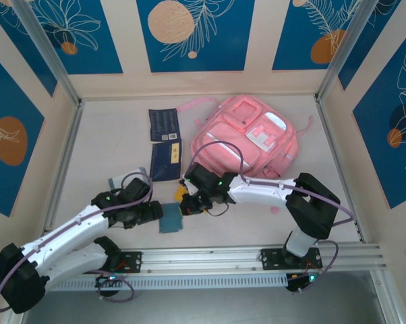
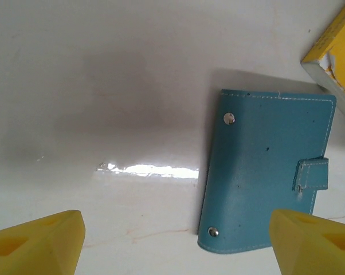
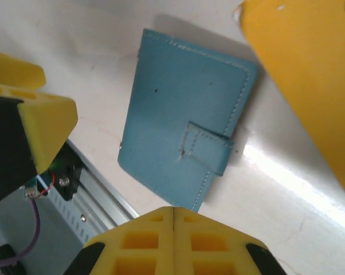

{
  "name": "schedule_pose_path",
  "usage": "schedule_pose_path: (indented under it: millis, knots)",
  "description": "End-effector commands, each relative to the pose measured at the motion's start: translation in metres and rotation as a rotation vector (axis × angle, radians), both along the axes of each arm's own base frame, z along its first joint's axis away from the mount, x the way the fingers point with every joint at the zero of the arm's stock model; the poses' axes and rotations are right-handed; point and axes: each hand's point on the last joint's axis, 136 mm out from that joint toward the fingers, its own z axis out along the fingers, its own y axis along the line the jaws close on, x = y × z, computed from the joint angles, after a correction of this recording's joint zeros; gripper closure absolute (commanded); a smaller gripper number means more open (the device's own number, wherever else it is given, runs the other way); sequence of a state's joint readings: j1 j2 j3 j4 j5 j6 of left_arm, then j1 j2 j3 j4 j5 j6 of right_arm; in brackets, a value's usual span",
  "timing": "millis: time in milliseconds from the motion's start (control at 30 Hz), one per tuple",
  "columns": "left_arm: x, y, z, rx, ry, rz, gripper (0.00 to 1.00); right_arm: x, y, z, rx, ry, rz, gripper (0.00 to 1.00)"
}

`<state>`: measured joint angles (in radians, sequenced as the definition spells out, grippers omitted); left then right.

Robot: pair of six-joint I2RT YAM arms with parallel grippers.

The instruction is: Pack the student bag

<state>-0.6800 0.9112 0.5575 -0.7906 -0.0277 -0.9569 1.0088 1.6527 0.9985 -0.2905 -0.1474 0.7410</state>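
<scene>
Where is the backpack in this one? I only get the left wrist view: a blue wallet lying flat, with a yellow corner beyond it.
Observer: The student bag lies flat toward the far side, right of centre, well beyond the blue wallet.
Operator: Is the other arm near the wallet?
Observer: Yes. The right gripper is shut, fingertips pressed together with nothing between them, right at the wallet's corner.
Operator: What else lies out?
Observer: A dark blue booklet and a second booklet lie just left of the bag.
</scene>
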Motion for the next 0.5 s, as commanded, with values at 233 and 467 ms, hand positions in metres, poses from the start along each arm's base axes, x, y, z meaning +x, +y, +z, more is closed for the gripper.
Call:
schedule_pose_path:
  millis: [233, 467]
  knots:
    - [0.013, -0.018, -0.017, -0.163, -0.086, -0.060, 0.22, 0.005, 0.008, -0.034, -0.065, 0.067, -0.029, 1.00]
    - [0.011, -0.025, -0.025, -0.226, -0.085, -0.078, 0.26, 0.006, 0.014, -0.044, -0.067, 0.082, -0.027, 1.00]
